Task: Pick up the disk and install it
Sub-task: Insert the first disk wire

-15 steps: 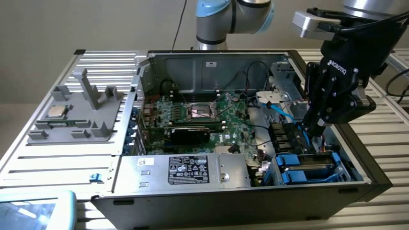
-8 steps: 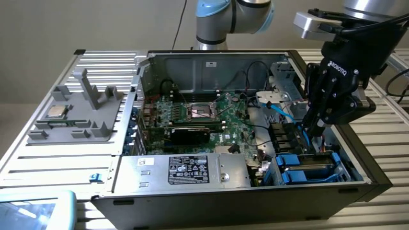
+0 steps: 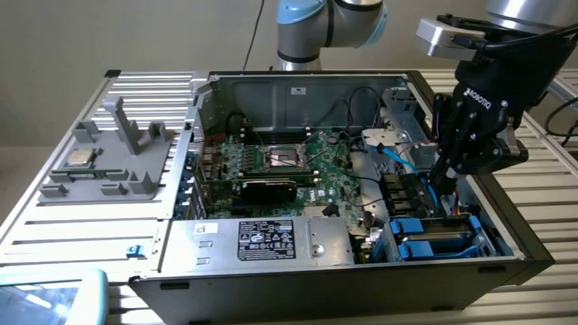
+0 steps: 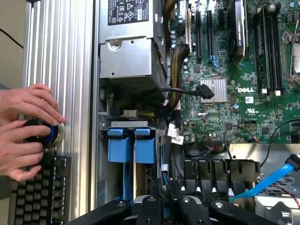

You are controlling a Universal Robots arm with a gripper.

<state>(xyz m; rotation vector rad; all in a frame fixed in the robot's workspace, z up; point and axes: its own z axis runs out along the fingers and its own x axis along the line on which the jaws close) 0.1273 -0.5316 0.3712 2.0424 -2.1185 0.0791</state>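
The disk (image 3: 440, 233) is seen in its blue carrier in the drive bay, at the near corner of the open computer case (image 3: 510, 227) on the exterior view's right. The end effector (image 3: 445, 181) is held inside the case just above and behind that bay. It is nearly closed, and nothing can be made out as held by it. In the wrist view the end effector (image 4: 164, 208) is placed beside the carrier's blue tabs (image 4: 145, 151).

Several risks are judged from this position. A blue cable (image 3: 400, 154) and thin black wires are draped beside the bay, so they could be snagged or pulled from their plugs if the arm is shifted sideways. If the carrier is not seated squarely, it could be jammed in its rails by a downward push, or its plastic tabs could be bent. The circuit board (image 3: 289, 169) is exposed close by and could be scraped by a stray move. A person's hands (image 4: 28, 126) are rested on a knob near a keyboard (image 4: 35, 192), outside the case wall.
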